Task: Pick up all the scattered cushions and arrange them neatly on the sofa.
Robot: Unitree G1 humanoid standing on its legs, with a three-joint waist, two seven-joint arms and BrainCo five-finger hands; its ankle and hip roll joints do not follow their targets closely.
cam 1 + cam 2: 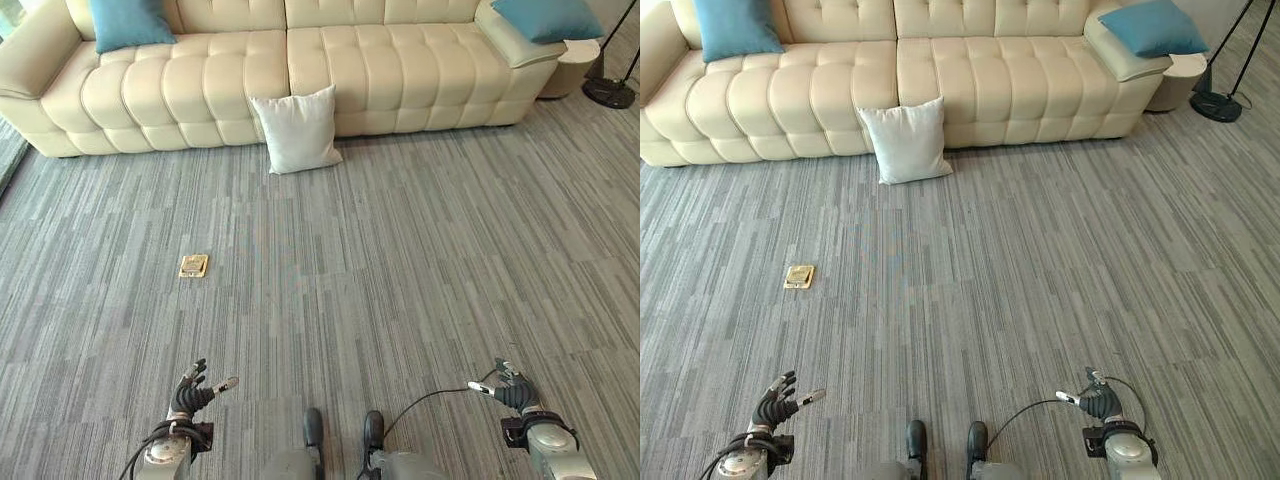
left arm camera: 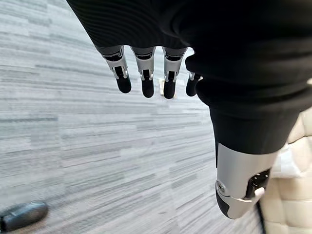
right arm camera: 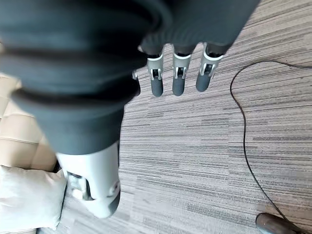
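Square white fabric cushion [image 1: 297, 130] leaning on the carpet against the cream tufted leather sofa [image 1: 380, 70], awaiting both relaxed, empty hands, left hand [image 1: 194, 393] and right hand [image 1: 508, 388], closing in squarely.

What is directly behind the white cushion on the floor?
The white cushion stands on the carpet, leaning against the front of the cream sofa. The strip of sofa base it covers is hidden.

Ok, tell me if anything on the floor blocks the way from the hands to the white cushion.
Nothing visible does. The white cushion leans against the front of the sofa, with open carpet between it and the left hand and right hand. A small yellow floor plate lies flat off to the left.
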